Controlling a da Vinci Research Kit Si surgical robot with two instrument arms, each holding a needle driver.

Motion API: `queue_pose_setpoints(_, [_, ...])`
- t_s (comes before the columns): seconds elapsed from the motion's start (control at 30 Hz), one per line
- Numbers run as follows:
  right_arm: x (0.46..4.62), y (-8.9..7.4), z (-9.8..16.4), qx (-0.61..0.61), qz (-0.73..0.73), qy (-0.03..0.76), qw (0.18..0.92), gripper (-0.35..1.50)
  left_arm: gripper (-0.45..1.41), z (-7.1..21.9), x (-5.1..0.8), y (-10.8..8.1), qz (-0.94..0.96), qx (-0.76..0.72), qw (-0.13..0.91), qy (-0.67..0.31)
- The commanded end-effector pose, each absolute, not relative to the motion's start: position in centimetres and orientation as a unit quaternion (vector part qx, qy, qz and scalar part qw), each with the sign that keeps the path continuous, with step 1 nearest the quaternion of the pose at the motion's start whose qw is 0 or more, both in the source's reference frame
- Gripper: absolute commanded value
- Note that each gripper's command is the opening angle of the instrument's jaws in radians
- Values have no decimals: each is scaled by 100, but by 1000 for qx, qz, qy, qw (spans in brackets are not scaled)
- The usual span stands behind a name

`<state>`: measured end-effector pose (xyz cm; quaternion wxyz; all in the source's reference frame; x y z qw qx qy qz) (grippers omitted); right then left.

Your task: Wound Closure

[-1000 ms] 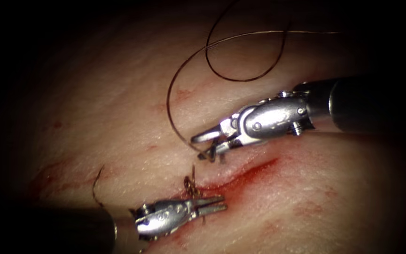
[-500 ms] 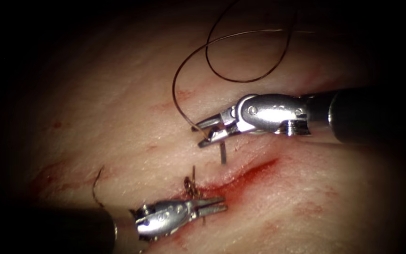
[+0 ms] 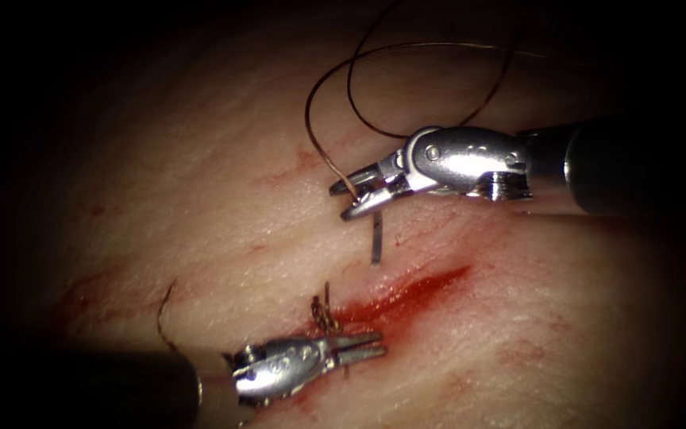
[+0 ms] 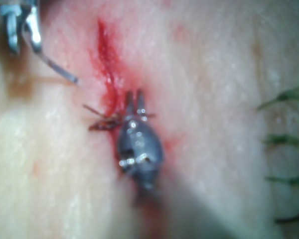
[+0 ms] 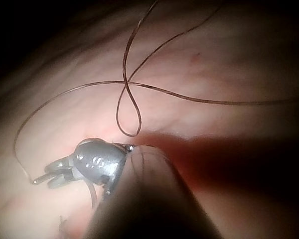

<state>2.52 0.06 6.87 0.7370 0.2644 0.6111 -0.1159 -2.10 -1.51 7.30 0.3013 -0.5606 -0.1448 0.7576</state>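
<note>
A curved needle (image 3: pixel 375 238) is clamped in the right tool (image 3: pixel 363 192), held near its thread end. Its free length hangs down from the jaws toward the tissue (image 3: pixel 200 199), and the tip sits at the surface just above the cut (image 3: pixel 406 294); whether the tip is inside the tissue cannot be told. In the left wrist view the same needle (image 4: pixel 57 69) slants from the right tool (image 4: pixel 22 32) toward the red cut (image 4: pixel 107 59).

Thread (image 3: pixel 406 87) runs from the right tool's jaws up and back in two wide loops that cross over the pale tissue behind the tool. In the right wrist view the thread (image 5: pixel 129 84) crosses itself just beyond the right tool (image 5: pixel 52 175).

The left tool (image 3: pixel 359 348) lies low at the near end of the cut, jaws slightly apart and holding nothing. Just beside its tips sits a knot with short cut ends of thread (image 3: pixel 325 311), at the edge of the red fluid (image 3: pixel 430 284) lining the cut. In the left wrist view the left tool (image 4: pixel 134 99) points at that fluid-lined cut.
</note>
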Motion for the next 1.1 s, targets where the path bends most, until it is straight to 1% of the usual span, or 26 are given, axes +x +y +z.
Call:
queue_pose_setpoints(0.03, [260, 3, 698, 270, -126, 619, 726, -35, 11, 736, -215, -157, 757, -561, 302, -147])
queue_pose_setpoints(0.3, [264, 8, 705, 301, -179, 648, 676, -35, 11, 736, -215, -157, 757, -561, 301, -147])
queue_pose_setpoints(0.53, [273, 23, 707, 339, -174, 670, 638, -35, 11, 736, -215, -157, 757, -561, 301, -147])
queue_pose_setpoints(0.77, [291, 35, 712, 419, -104, 669, 605, -35, 11, 736, -214, -157, 758, -560, 301, -147])
queue_pose_setpoints(1.1, [295, 29, 728, 473, 8, 641, 604, -35, 11, 735, -213, -157, 759, -559, 300, -149])
